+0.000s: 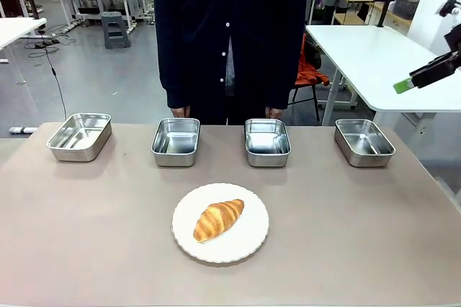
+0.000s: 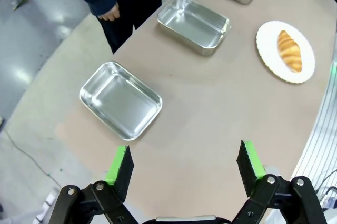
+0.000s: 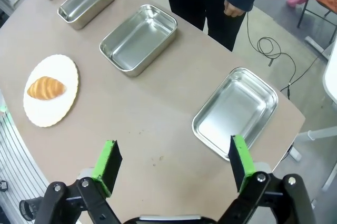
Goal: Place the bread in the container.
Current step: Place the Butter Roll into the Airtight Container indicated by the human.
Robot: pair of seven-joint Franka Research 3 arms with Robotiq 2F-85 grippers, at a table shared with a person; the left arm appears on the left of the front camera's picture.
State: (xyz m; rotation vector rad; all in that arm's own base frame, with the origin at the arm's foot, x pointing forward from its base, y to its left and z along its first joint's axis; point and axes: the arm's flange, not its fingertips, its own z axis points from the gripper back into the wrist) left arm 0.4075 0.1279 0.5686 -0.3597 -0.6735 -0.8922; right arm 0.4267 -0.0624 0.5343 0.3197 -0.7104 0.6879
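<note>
Golden bread (image 1: 218, 219) lies on a white plate (image 1: 252, 246) in the front view, its long way running 8 to 2 o'clock, with four steel trays (image 1: 176, 141) behind it. The right claw (image 1: 408, 83) hangs high at 2 o'clock.

Left wrist view: the left claw (image 2: 184, 165) is spread wide and empty, with the bread at 1 o'clock.

Right wrist view: that claw is spread wide and empty too, with the bread at 10 o'clock. Neither looks nearer.

The surface (image 1: 86, 235) is brown, the floor (image 1: 108, 76) is grey, and a person (image 1: 230, 33) stands behind.

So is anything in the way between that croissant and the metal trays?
Nothing visible. The croissant lies on a white plate, and only bare table separates it from the row of four empty trays beyond it.
</note>
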